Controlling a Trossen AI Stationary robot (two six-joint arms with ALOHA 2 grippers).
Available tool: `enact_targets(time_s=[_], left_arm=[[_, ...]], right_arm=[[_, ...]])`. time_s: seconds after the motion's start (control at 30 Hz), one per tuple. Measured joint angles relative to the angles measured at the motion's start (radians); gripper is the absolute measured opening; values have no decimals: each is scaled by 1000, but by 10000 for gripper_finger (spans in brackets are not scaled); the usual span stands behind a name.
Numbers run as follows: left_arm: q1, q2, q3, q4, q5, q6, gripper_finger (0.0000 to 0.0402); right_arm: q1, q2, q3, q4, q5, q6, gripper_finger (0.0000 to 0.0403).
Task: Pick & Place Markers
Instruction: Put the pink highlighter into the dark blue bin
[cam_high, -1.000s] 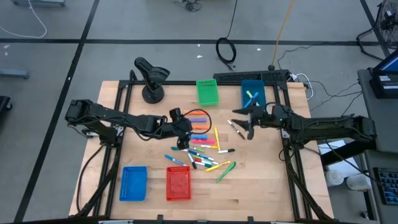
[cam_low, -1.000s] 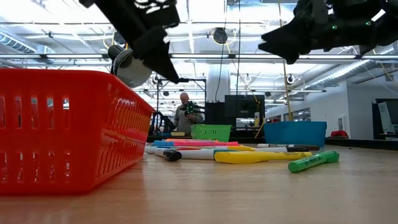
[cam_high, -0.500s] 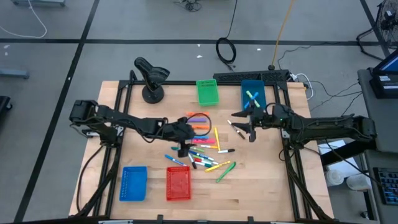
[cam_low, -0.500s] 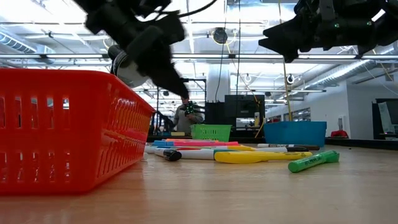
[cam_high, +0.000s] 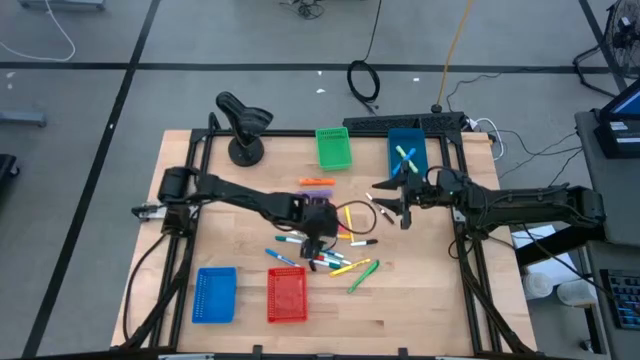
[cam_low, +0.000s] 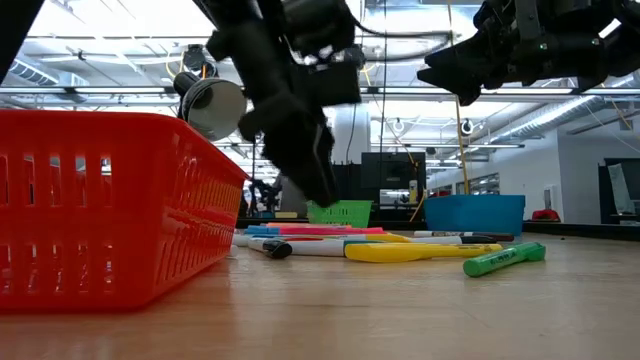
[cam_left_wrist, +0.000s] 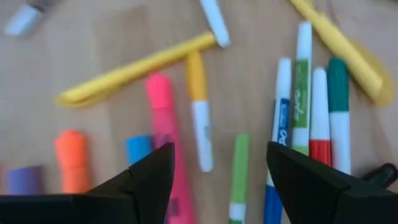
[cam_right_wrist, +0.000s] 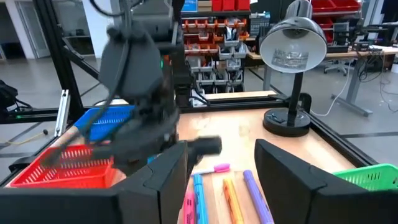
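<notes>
The markers (cam_high: 335, 255) lie in a loose heap at the table's middle, flat on the wood; orange ones (cam_high: 317, 182) lie apart toward the far edge. In the left wrist view, pink, yellow, green, blue and red-and-white markers (cam_left_wrist: 199, 118) lie right below. My left gripper (cam_high: 322, 232) hangs open over the heap, fingers pointing down (cam_left_wrist: 221, 162), above the markers in the low view (cam_low: 322, 190). My right gripper (cam_high: 400, 205) hovers open (cam_right_wrist: 221, 168) right of the heap, near two markers (cam_high: 378, 205), high in the low view (cam_low: 460, 80).
A green basket (cam_high: 334, 147) and a teal basket (cam_high: 407, 150) holding a blue and a green marker stand at the far edge. A blue basket (cam_high: 215, 293) and a red basket (cam_high: 287, 295) stand near the front. A desk lamp (cam_high: 243, 125) stands far left. A person shows beyond the table.
My left gripper has swung from the heap's left side toward the table's right and a little nearer, and now stands over the heap's middle, lower in the low view. The markers lie as before.
</notes>
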Motion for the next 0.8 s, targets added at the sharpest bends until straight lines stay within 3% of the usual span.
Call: enact_targets(time_s=[0.8], left_arm=[[66,39,0,-27,3,-10,255]], right_arm=[[0,0,-4,6,0,0,173]])
